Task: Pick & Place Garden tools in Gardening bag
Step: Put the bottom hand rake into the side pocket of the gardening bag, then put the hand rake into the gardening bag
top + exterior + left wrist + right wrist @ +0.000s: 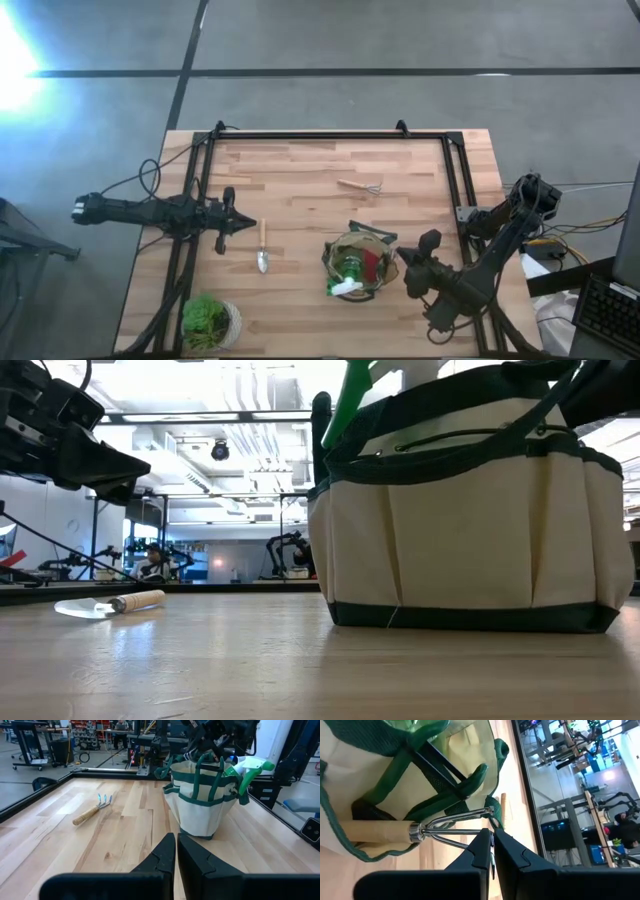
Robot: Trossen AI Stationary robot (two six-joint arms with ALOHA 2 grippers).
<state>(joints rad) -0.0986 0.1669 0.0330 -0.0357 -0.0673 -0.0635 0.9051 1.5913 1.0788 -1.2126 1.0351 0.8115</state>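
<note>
Right end effector (408, 262) sits just beside the gardening bag (358, 268) at its 3 o'clock side, fingers pressed together on a rake fork's tines; your right wrist view shows the closed tips (491, 851) on the wooden-handled rake fork (420, 831) whose silver tines stick out of the bag's outer pocket. Left end effector (243, 226) hovers over the surface (300, 180) at 9 o'clock of the bag, fingers closed and empty, tips close to the trowel's handle. You've got the silver trowel (262, 248) lying flat between the left end effector and the bag, blade toward the near edge. A second small rake fork (360, 186) lies loose at 12 o'clock of the bag, well apart from it. Inside the bag: green spray bottle with white nozzle (347, 280) and a pink-red item (371, 264). Leafy potted plant (209, 322) stands at the near left corner.
</note>
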